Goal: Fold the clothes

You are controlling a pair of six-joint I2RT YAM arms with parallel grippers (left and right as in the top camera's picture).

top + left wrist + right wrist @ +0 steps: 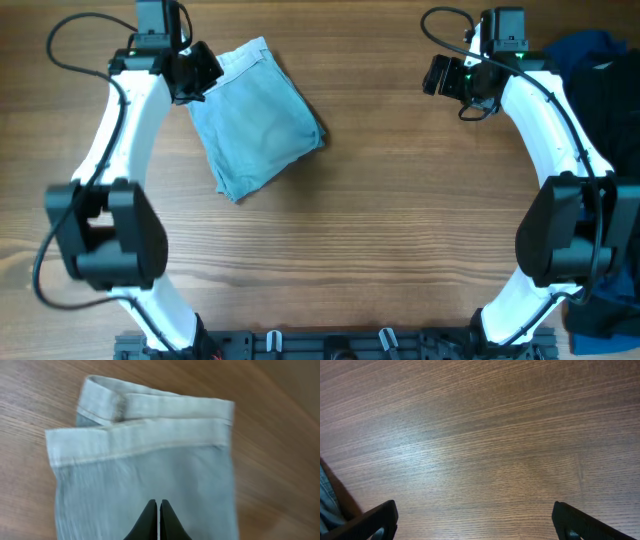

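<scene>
Left hand [158,505] above jeans [150,460] cuffs

White arm links with bulky black joints, thin black cables looping at upper corners, black tapered fingers [158,522], green light upper right.

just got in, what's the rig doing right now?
Folding clothes. The jeans lie folded into a compact bundle on the table, cuffs stacked. The left hand is shut, over the denim, nothing visibly pinched. The right hand is open over bare wood. Dark garments sit at the right edge.
</scene>
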